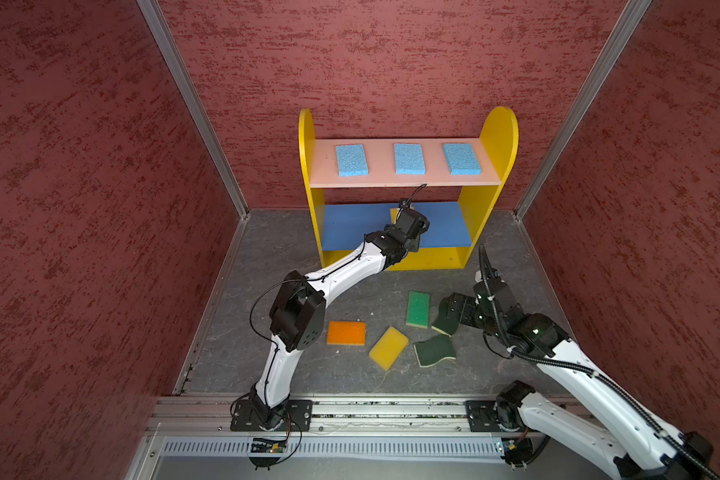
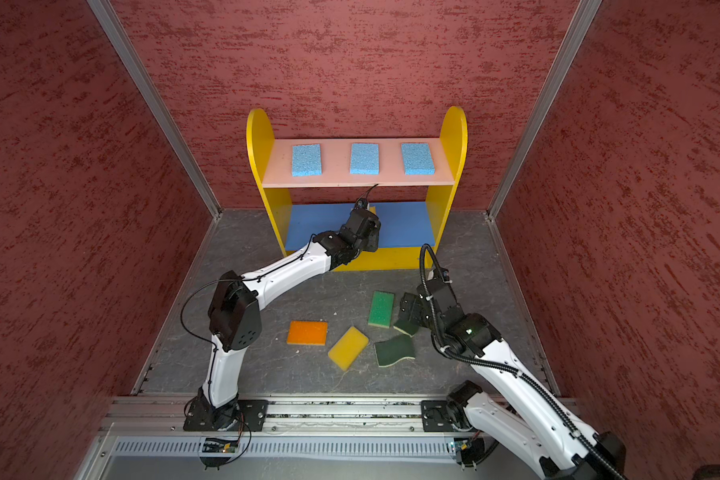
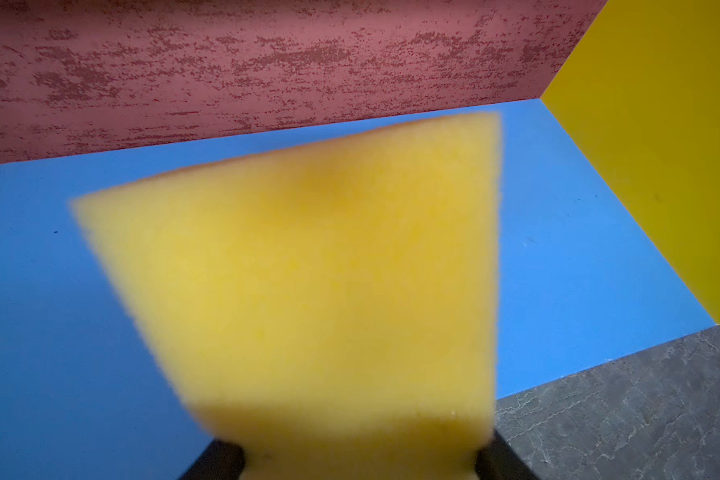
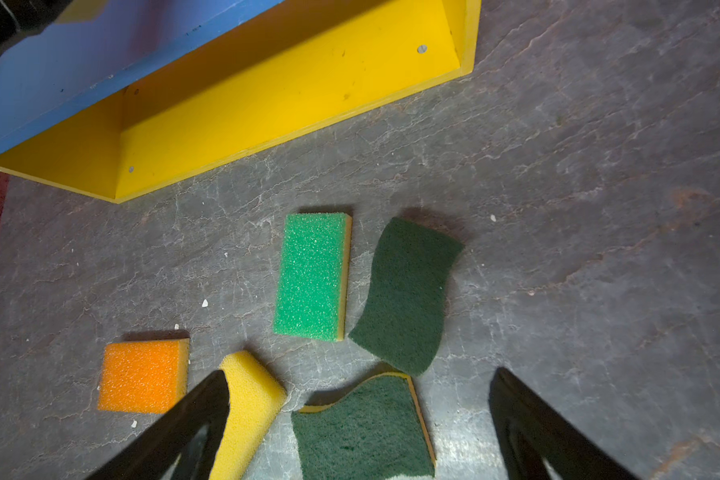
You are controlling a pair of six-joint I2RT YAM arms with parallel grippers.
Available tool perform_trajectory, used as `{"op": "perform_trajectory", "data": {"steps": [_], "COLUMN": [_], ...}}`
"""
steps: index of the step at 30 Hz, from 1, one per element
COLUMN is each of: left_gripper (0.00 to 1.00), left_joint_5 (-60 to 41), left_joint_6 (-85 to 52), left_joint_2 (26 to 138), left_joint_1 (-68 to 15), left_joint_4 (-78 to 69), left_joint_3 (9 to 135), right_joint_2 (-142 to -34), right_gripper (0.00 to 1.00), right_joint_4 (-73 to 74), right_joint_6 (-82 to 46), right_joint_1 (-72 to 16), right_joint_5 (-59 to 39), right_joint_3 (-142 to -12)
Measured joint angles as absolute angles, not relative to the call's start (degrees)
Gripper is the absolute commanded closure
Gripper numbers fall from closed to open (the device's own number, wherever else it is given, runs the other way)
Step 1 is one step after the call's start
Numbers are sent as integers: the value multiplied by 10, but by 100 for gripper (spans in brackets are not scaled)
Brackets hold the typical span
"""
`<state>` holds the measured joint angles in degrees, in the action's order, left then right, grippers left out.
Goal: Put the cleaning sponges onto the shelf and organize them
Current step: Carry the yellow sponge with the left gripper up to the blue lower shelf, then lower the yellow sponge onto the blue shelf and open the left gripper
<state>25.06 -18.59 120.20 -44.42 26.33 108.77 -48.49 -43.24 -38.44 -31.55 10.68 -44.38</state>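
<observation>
The left pincer (image 3: pixel 360 457) pinches a yellow sponge (image 3: pixel 308 270). In the left wrist view we see only two dark finger stubs at the bottom edge. The sponge is blurred, fills the centre of the frame and hangs over the blue middle board (image 3: pixel 578 249) of the shelf (image 1: pixel 497 137). In both top views the wrist hides nearly all of this sponge, and only a small yellow corner shows at mid-frame.

The right pincer (image 4: pixel 360 374) is spread wide above the grey surface (image 1: pixel 267 257). Its finger bases are cut off at the bottom edge of the right wrist view.

Three light blue sponges (image 1: pixel 409 158) lie in a row, apart, on the pink upper board (image 1: pixel 391 180).

In the lower centre of both top views, these lie on the surface:
- the orange-topped sponge (image 1: pixel 346 333)
- a second yellow sponge (image 1: pixel 388 348)
- the bright green-topped sponge (image 1: pixel 417 308)
- a dark green wavy sponge (image 1: pixel 434 350)

A second dark green sponge (image 1: pixel 445 328) is half hidden there under the right pincer. The right wrist view shows it whole, just beside the bright green-topped one.
</observation>
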Motion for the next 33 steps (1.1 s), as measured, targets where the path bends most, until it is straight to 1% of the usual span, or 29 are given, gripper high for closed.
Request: {"op": "perform_trajectory", "data": {"steps": [8, 19, 33], "left_gripper": [38, 38, 36], "left_joint_5": [259, 260, 259], "left_joint_6": [-186, -186, -186], "left_joint_2": [1226, 1230, 1265], "left_joint_1": [-439, -425, -420], "left_joint_4": [270, 270, 270], "left_joint_3": [1095, 1096, 1134], "right_joint_2": [-484, -484, -493], "right_gripper": [1, 1, 1], "right_joint_4": [-430, -415, -402], "right_joint_6": [-373, -368, -366], "right_joint_1": [-313, -313, -313], "right_joint_5": [106, 105, 96], "right_joint_3": [-444, -444, -444]}}
